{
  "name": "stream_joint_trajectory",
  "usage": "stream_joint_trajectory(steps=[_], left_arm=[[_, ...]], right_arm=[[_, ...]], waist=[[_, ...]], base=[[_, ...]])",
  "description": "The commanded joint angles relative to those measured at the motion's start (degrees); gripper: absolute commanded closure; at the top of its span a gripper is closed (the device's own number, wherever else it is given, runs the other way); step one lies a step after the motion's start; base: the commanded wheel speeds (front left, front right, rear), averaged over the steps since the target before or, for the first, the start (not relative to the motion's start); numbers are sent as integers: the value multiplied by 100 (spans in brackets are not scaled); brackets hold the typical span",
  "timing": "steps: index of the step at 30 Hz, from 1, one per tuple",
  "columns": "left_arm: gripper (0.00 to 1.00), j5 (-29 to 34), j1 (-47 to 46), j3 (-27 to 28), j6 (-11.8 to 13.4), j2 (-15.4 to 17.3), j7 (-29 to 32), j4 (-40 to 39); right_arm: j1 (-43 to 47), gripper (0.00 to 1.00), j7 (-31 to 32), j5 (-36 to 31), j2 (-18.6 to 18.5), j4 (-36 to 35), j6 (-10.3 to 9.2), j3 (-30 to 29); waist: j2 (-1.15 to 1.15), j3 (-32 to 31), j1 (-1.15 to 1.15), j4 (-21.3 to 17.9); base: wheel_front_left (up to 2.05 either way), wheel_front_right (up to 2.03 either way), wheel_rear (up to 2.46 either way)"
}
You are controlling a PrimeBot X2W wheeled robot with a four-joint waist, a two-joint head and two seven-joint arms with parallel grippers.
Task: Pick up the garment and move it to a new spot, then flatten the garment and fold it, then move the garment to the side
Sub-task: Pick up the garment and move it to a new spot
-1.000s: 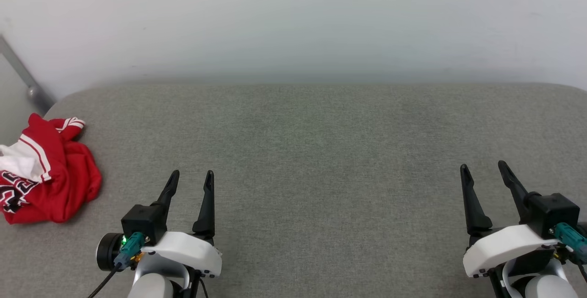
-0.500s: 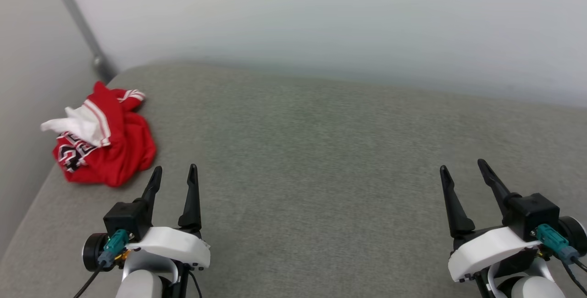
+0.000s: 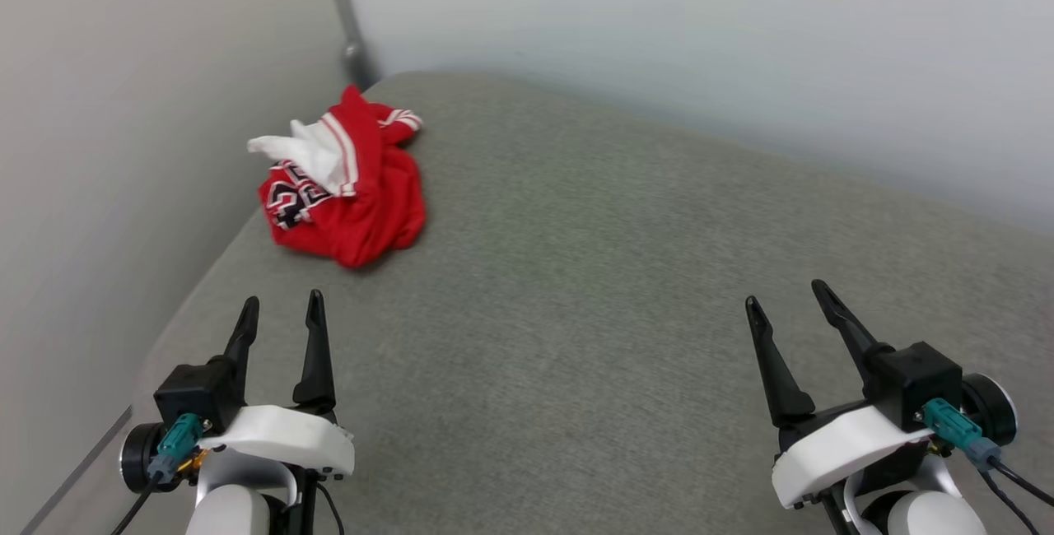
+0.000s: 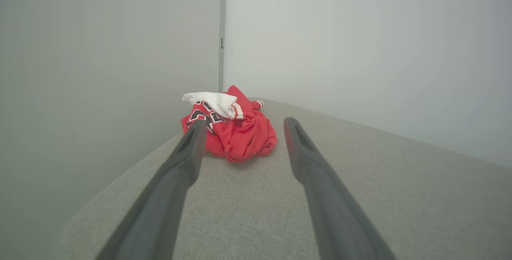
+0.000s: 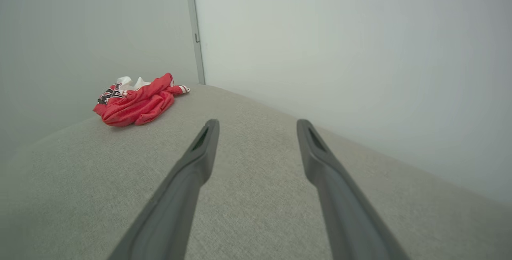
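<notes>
Nearest, at the lower left of the head view, the left gripper (image 3: 282,298) hangs over the grey upholstered surface (image 3: 576,288) with its two dark fingers parted by a moderate gap and nothing between them. At the lower right the right gripper (image 3: 784,293) is spread just as wide, also empty.

Beyond them is a broad stretch of bare grey fabric. The T-shirt (image 3: 354,197) lies in the upper left of the frame, a crumpled red heap with a white sleeve and striped trim on top and black-and-white lettering on its left side. It is close to the surface's left edge and far corner, well apart from both grippers. In the left wrist view it sits straight ahead between the fingers. Behind it two pale walls meet at a metal strip (image 3: 344,16).

I'd say the pick-up has not yet begun. The left arm, being closer, needs to reach forward, come down over a raised fold and close on it.
</notes>
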Motion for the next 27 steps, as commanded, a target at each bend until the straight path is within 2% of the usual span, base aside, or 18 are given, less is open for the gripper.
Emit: stream_joint_trajectory(steps=[1,7,13,21,27], left_arm=[[0,9,18,35,-15,-9,-15,-24],[0,54,39,81,-36,-13,-15,-61],[0,36,89,110,1,-12,-15,-171],[0,114,-45,79,47,-12,-15,-140],[0,160,-594,62,-38,112,-15,17]], right_arm=[[-53,0,-23,30,11,-29,-4,9],[-81,0,13,38,10,-40,-4,15],[-183,0,52,24,10,21,-4,72],[-218,0,28,16,11,57,-4,25],[-332,0,121,-63,10,0,-4,100]], waist=[[0,21,0,260],[0,53,0,568],[0,121,0,599],[0,180,0,584],[0,424,0,327]], base=[[0,0,0],[0,0,0],[0,0,0],[0,0,0],[0,0,0]])
